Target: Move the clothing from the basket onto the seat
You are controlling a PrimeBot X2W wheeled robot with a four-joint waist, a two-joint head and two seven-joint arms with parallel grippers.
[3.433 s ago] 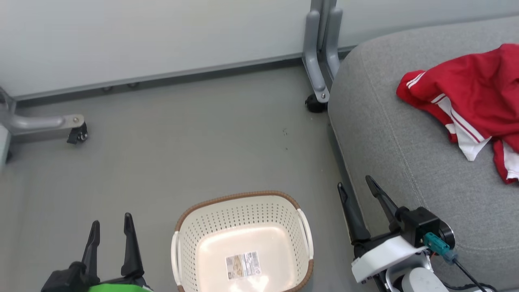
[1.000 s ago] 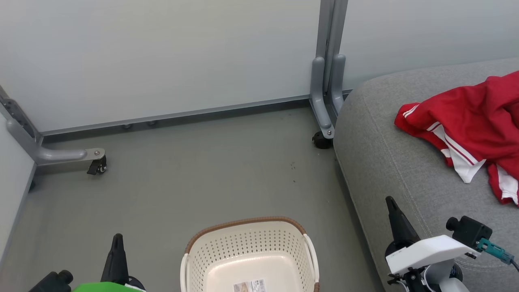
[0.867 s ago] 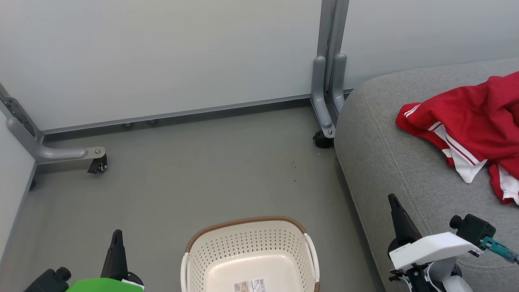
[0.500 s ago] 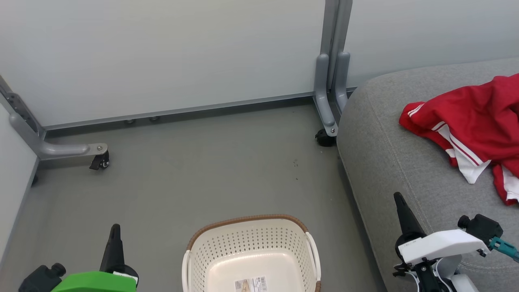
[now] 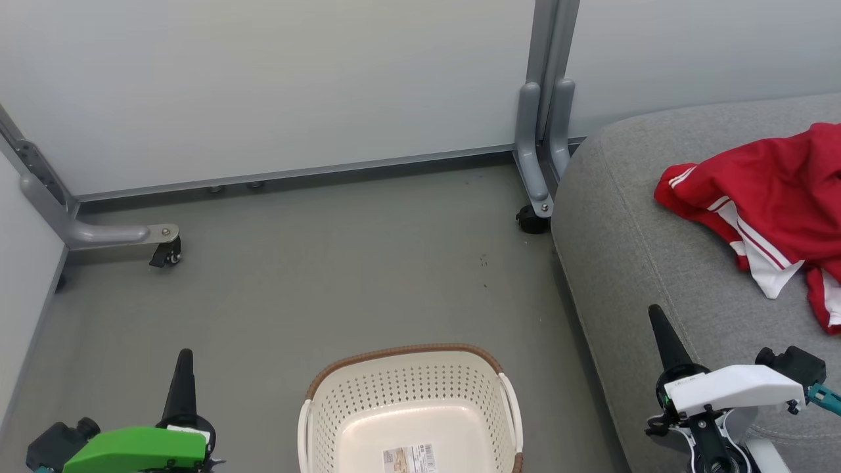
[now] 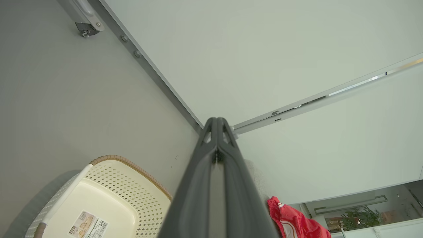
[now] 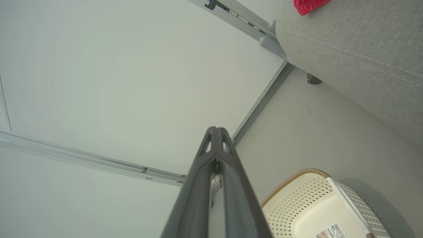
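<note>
the left gripper point(image 5: 184, 358) sits at the lower left of the head view with its 2 dark fingers pressed together into 1 point, holding nothing. the left wrist view shows the same: the fingers point(image 6: 231, 172) meet along their length, with no gap at the tip. the right gripper point(image 5: 658, 313) at the lower right is likewise closed tight on nothing, tip over the near edge of the seat point(image 5: 657, 263). in the right wrist view its fingers point(image 7: 198, 185) touch at the tip.

the clothing point(image 5: 769, 190) lies crumpled on the seat, well apart from both grippers. it is red with white stripes and a white panel, and runs off the right edge. whether it is 1 garment or 2 cannot be told.

the basket point(image 5: 407, 394) stands upright on the grey floor point(image 5: 315, 263) between the grippers, just left of the seat. its bare bottom shows a label point(image 5: 409, 458). a pale wall point(image 5: 263, 85) stands behind, and a caster point(image 5: 532, 220) rests at the seat's far corner.
</note>
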